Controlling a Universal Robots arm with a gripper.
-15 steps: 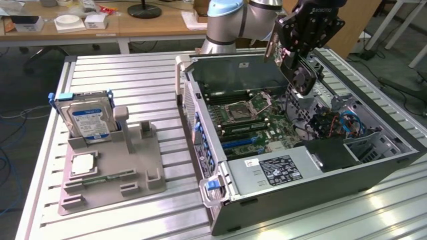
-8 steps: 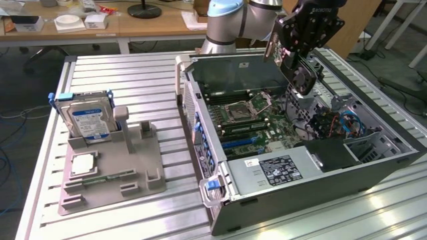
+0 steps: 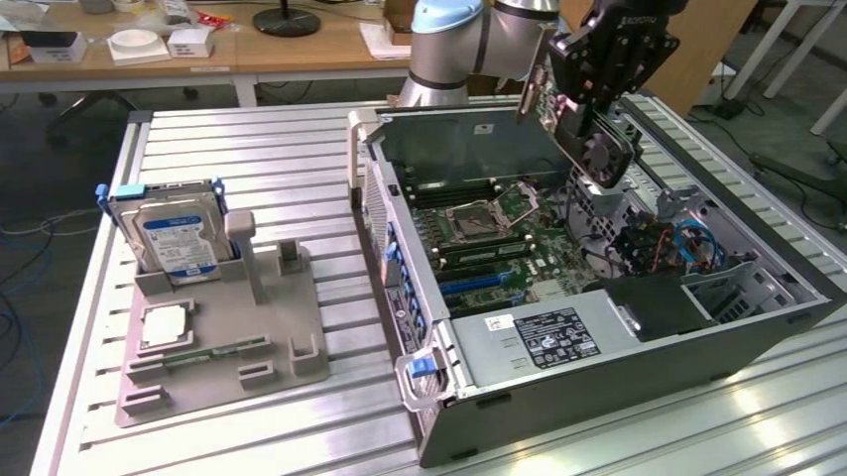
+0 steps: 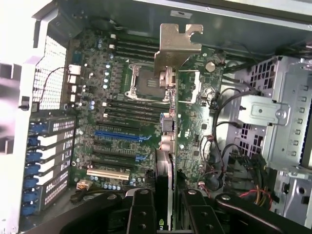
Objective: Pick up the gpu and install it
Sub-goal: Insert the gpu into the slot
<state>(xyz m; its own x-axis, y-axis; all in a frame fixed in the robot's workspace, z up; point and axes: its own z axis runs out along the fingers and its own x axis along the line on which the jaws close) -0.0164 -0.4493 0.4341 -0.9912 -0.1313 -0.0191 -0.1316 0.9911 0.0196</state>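
Grips the gpu (image 3: 598, 147) edge-on in the gripper (image 4: 165, 200), fingers (image 4: 141, 214) part-closed against its two faces, silver bracket (image 4: 178, 46) at the end away from the wrist. Hangs slanted above the open computer case (image 3: 622, 387), over the motherboard (image 4: 97, 112) and touching nothing below. Judged as the carry-and-align stage of the install. For a clean job: turn the card to run along the blue expansion slot (image 4: 122, 133), at present crosswise to it and off to one side; point the bracket toward the rear slot covers (image 4: 53, 141); level the lower edge for an even meeting with the slot. Steer clear of the loose cables (image 4: 229, 161) beside the drive cage (image 4: 273, 112) and of the processor socket (image 4: 146, 83). Move slowly, without extra squeeze on so thin a board. Ignore the hard drive (image 3: 173, 238) in its stand, well apart toward the exterior view's left.
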